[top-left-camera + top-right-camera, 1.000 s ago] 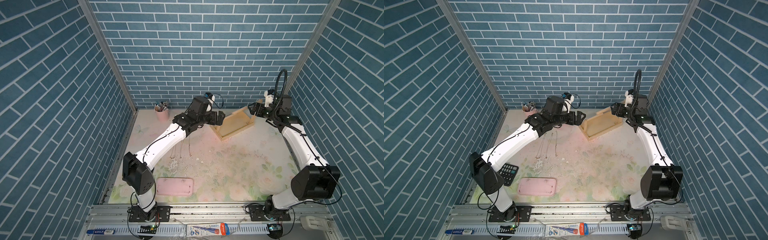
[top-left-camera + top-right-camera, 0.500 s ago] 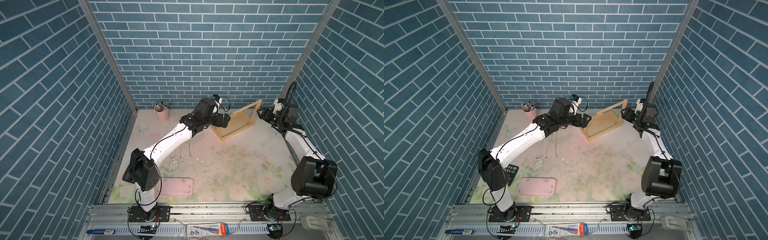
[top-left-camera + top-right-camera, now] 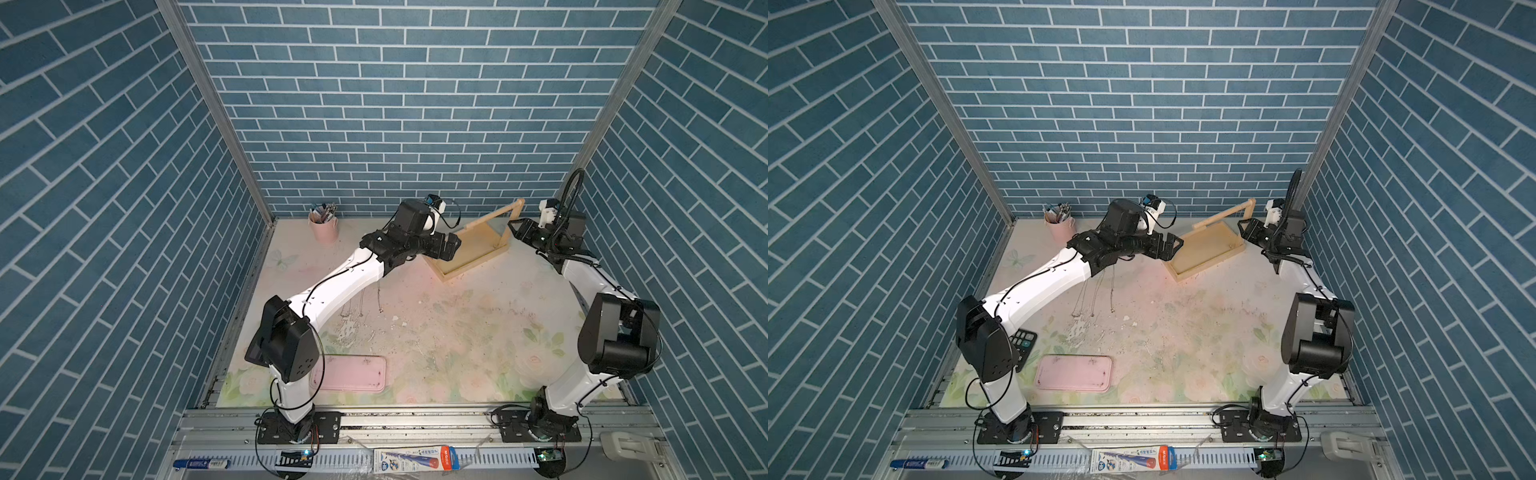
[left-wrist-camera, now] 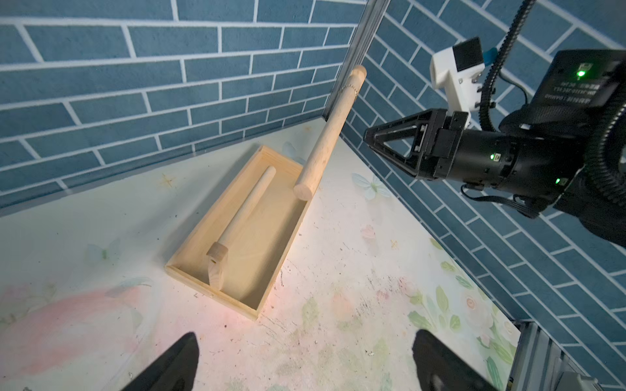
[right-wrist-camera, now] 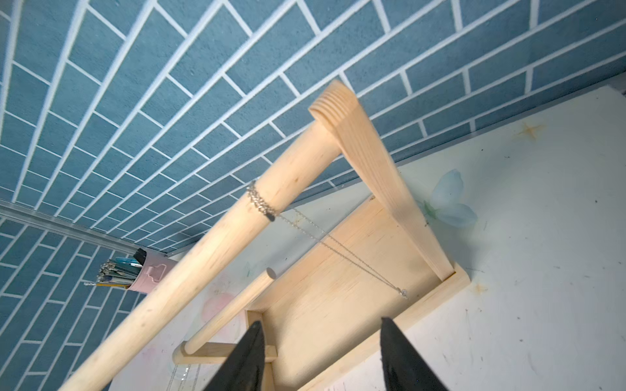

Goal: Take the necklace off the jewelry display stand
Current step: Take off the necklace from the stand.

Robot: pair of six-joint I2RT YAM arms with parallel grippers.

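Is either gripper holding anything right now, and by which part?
Nothing is held. The left gripper and right gripper both stand open and empty; the necklace hangs untouched on the jewelry display stand.

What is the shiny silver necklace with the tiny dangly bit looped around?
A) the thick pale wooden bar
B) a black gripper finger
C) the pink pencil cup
A: in the right wrist view the thin silver necklace is wound round the thick top bar of the pale wooden jewelry display stand.
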